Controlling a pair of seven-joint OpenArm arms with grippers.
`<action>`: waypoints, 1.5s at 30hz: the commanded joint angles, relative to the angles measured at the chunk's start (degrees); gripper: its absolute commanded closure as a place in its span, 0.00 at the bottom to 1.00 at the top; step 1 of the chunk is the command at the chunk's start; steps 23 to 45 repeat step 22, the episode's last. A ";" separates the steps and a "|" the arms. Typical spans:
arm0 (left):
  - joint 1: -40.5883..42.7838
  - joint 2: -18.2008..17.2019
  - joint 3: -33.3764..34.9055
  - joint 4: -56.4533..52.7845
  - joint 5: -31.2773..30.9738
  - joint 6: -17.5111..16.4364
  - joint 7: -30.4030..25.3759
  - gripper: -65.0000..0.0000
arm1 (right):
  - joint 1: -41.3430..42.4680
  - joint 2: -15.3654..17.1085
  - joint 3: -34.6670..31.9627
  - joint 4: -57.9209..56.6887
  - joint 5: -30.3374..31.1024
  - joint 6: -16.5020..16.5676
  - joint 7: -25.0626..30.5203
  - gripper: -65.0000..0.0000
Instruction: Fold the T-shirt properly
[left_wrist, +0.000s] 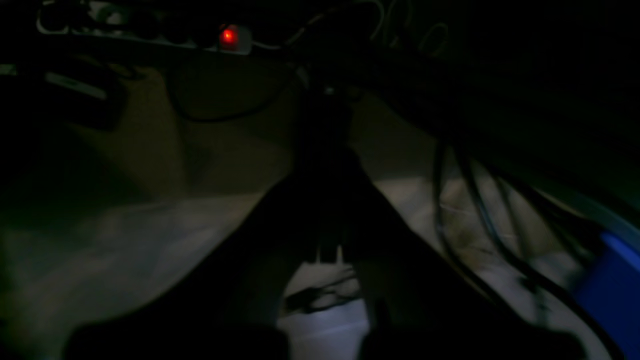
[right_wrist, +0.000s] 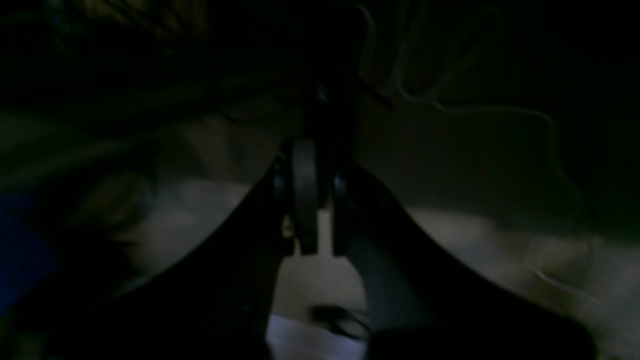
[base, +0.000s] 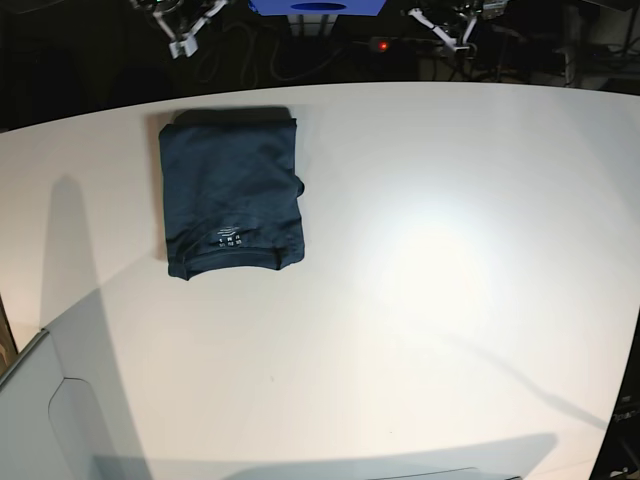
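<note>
Desk (base: 420, 300) — near edge bare. T-shirt (base: 232, 190): folded navy rectangle, far-left part of desk, long axis near-to-far, label end nearest. Beyond it, right gripper (base: 183, 42) closer, left gripper (base: 452, 30) well apart — both off the desk, fingers pressed together, holding nothing.
</note>
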 joint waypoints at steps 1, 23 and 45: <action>0.37 -0.50 1.21 0.13 -0.10 1.31 -0.49 1.00 | 0.08 0.49 -1.45 -0.90 0.16 -4.01 1.67 0.98; 0.20 1.17 7.72 0.48 -0.27 7.29 -0.84 1.00 | 1.13 -1.71 -6.02 -8.55 0.25 -31.61 7.74 1.00; 0.20 1.17 7.72 0.48 -0.27 7.29 -0.84 1.00 | 1.13 -1.71 -6.02 -8.55 0.25 -31.61 7.74 1.00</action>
